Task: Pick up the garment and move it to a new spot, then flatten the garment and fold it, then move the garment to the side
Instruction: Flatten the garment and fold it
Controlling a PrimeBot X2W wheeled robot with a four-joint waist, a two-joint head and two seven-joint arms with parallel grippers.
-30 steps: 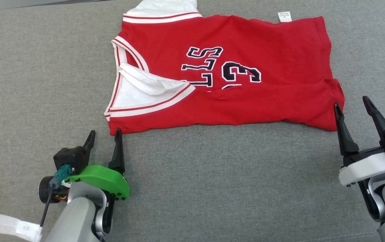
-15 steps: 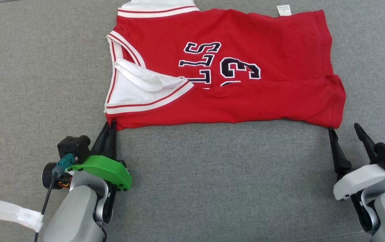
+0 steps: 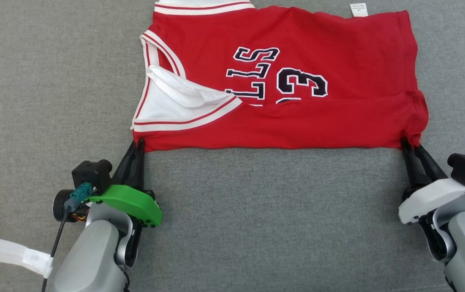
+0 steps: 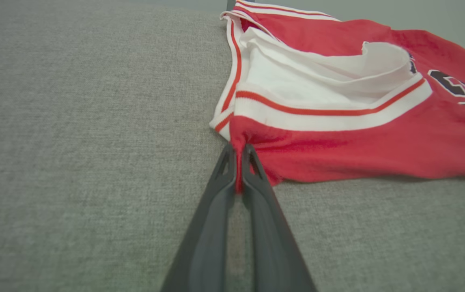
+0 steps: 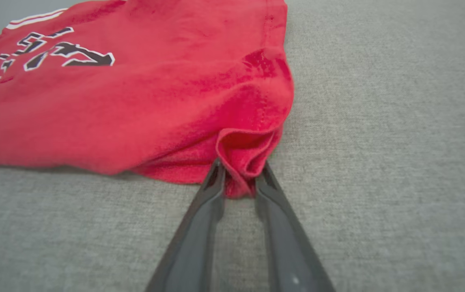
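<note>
The jersey point(image 3: 281, 81) lies mostly flat on the grey surface point(image 3: 257, 211), just ahead of both grippers, and its near edge runs straight from one gripper to the other. The left gripper point(image 3: 138, 142) is closed on the near shoulder corner, just below the white armhole trim point(image 3: 188, 119). In the left wrist view only a thin strip of red cloth sits between its fingers point(image 4: 257, 174). The right gripper point(image 3: 411, 148) is closing on the near hem corner, and there the cloth is bunched into a thicker fold between its fingers point(image 5: 273, 190). The jersey looks light, soft and quite limp, so I think it will sag in the middle if the two corners are lifted without tension. These two corners seem the good places to hold, because the edge between them can be kept tight. The thin pinch on the left may slip more easily than the thick one on the right. The loose white flap ahead of the left gripper will probably fall over when the cloth moves.
</note>
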